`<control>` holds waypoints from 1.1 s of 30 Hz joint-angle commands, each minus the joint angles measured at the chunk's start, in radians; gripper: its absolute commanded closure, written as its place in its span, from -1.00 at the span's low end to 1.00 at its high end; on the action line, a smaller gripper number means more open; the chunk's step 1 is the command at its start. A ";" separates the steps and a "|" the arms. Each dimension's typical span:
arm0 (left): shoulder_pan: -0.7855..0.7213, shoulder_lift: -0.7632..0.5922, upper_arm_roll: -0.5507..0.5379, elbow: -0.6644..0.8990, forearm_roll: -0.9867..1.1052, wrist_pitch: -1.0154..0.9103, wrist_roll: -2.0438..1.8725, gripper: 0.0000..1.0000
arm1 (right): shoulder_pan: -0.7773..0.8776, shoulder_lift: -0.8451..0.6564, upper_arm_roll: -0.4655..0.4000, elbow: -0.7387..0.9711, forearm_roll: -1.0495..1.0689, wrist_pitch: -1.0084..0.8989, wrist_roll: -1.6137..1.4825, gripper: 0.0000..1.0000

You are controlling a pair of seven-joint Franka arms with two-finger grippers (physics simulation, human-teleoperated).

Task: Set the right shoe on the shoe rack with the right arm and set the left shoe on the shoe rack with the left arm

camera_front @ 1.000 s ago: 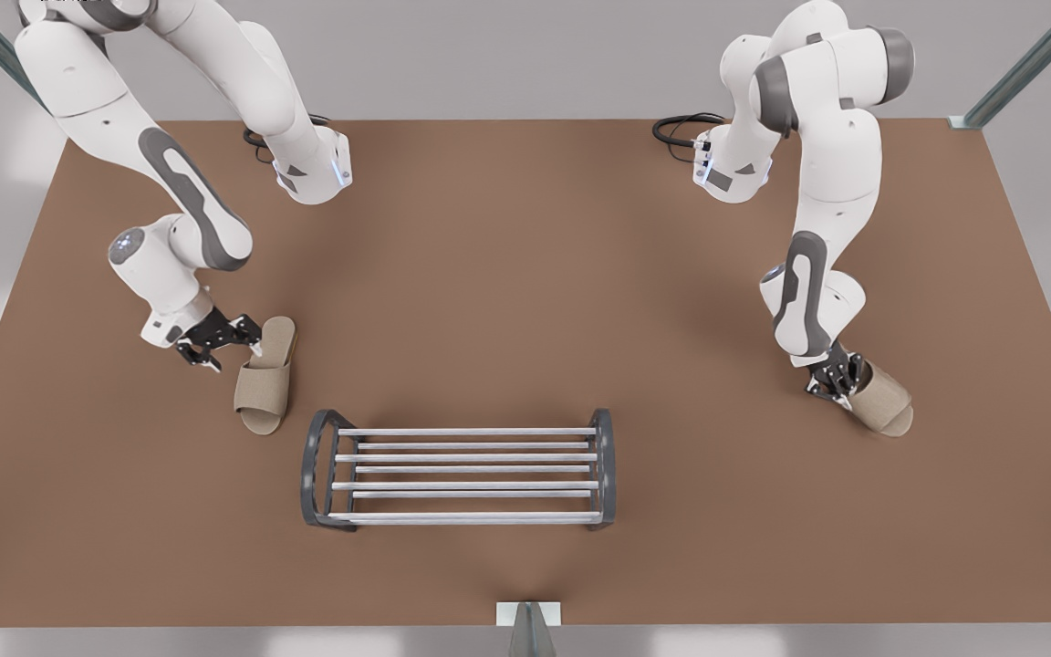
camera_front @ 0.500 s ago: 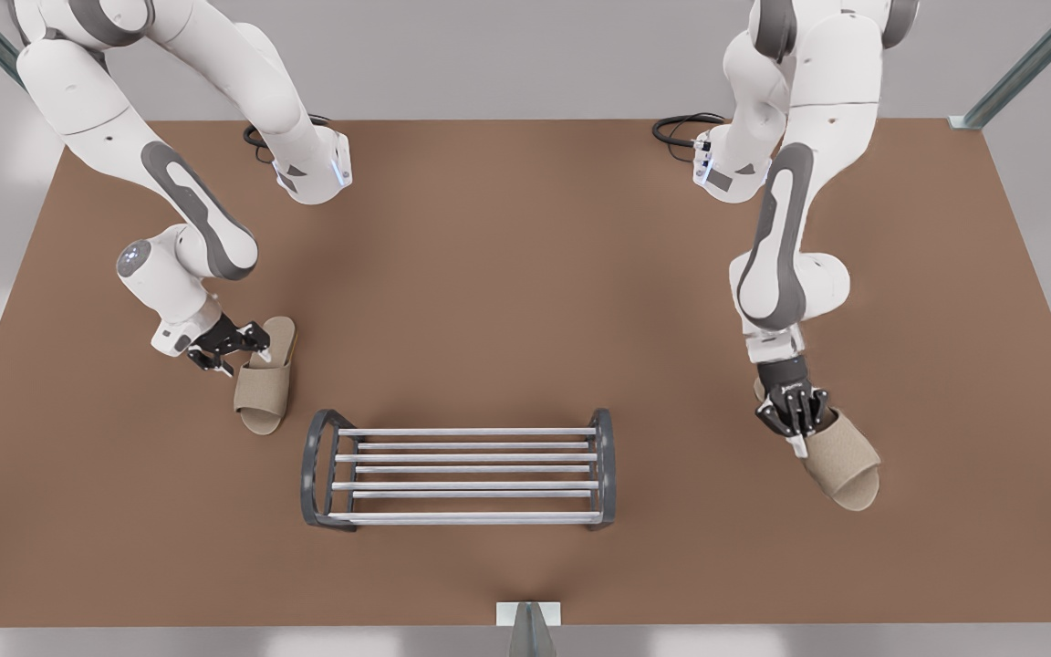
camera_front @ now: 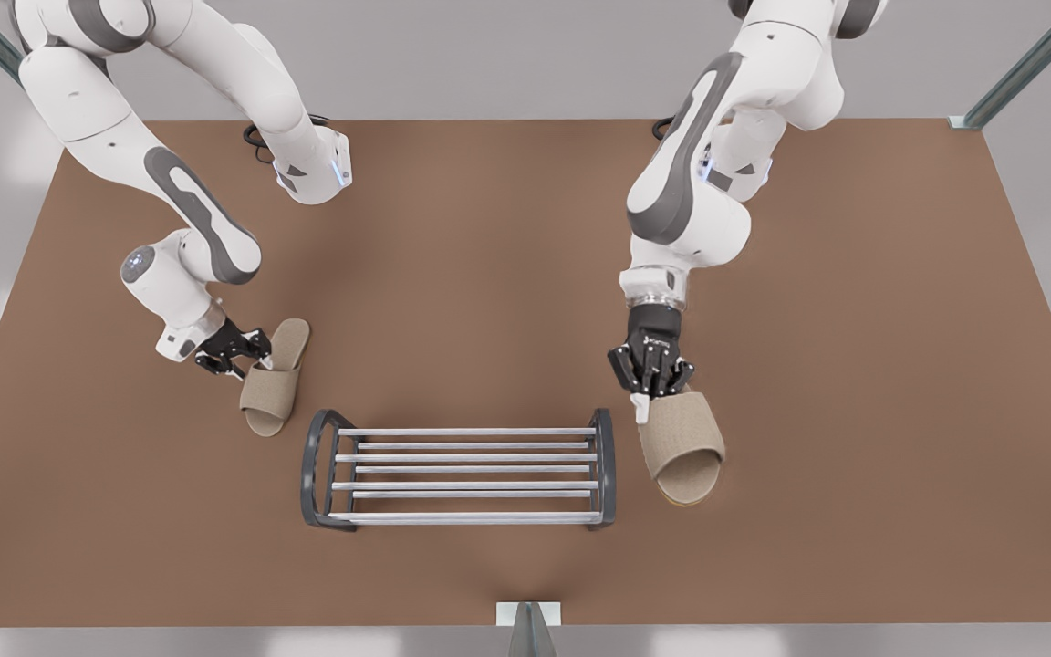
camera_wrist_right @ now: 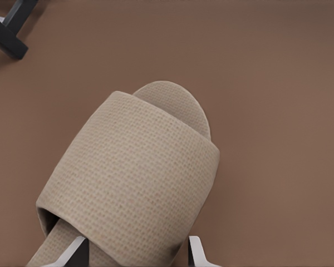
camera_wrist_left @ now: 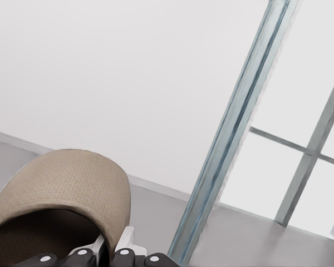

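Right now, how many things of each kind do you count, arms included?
Beige slippers: 2, the left shoe in the left tool, the right shoe in the right tool.
Shoe rack: 1.
Robot arms: 2, the left arm and the right arm.
Total: 5.

In the front view, the right gripper (camera_front: pixel 650 400) covers the heel end of the right shoe (camera_front: pixel 682 443), just beside the shoe rack (camera_front: pixel 462 474). Farther from the shoe rack, the left gripper (camera_front: pixel 254 352) hides what may be the strap edge of the left shoe (camera_front: pixel 270 392).
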 commanded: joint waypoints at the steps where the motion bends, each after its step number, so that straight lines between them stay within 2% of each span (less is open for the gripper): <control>1: -0.041 0.004 0.001 0.023 -0.043 -0.002 -0.290 0.57 | 0.005 0.000 -0.002 0.003 0.000 -0.001 0.026 -0.47; 4: -0.047 0.011 0.001 0.023 -0.045 -0.007 -0.275 0.57 | 0.005 0.000 -0.002 0.003 0.000 -0.001 0.028 -0.41; 7: -0.118 0.024 -0.001 0.052 -0.068 -0.007 -0.275 0.57 | 0.007 0.000 -0.002 0.003 0.000 -0.001 0.028 -0.19; 13: -0.142 0.207 -0.007 0.202 -0.235 -0.030 -0.275 0.57 | 0.005 0.000 -0.002 0.003 0.000 -0.001 0.028 -0.02; 19: -0.132 0.293 -0.005 0.219 -0.238 -0.059 -0.277 0.57 | 0.005 0.000 -0.002 0.015 0.002 -0.001 0.028 0.13; 24: -0.135 0.351 -0.007 0.234 -0.239 -0.074 -0.277 0.57 | 0.007 0.000 0.000 0.029 0.003 -0.001 0.028 0.40; 33: -0.130 0.466 -0.012 0.333 -0.293 -0.073 -0.277 0.57 | 0.013 -0.002 0.001 0.067 -0.002 -0.001 0.017 0.53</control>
